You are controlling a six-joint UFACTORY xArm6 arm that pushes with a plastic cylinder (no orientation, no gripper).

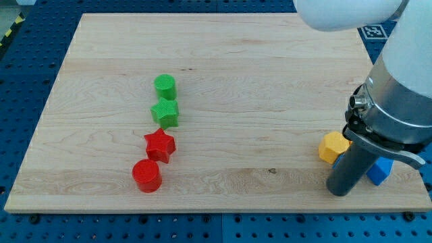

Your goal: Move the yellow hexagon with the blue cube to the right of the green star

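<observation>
The arm is ending in a plain dark rod, with no jaws to open or close and nothing in its hold, and my tip is resting on the wooden board near the view's bottom right corner. The yellow hexagon is sitting just above the tip and slightly toward the view's left, right beside the rod; whether the two are actually touching I cannot tell from here. The blue cube is lying just to the view's right of the tip, partly hidden behind the rod and the arm's grey housing, so the rod is standing between the two blocks. Another blue piece is showing between the yellow hexagon and the rod; everything else is lying well apart from the tip, far off toward the view's left. Nearest along that way is the red star, a little higher than the tip, with the red cylinder just below it and slightly further left, at about the tip's own level. Above the red star the green star is sitting, and the green cylinder is standing directly above that, touching or all but touching it. These four are forming a loose column running up and down the board, far from the yellow hexagon and blue cube.
</observation>
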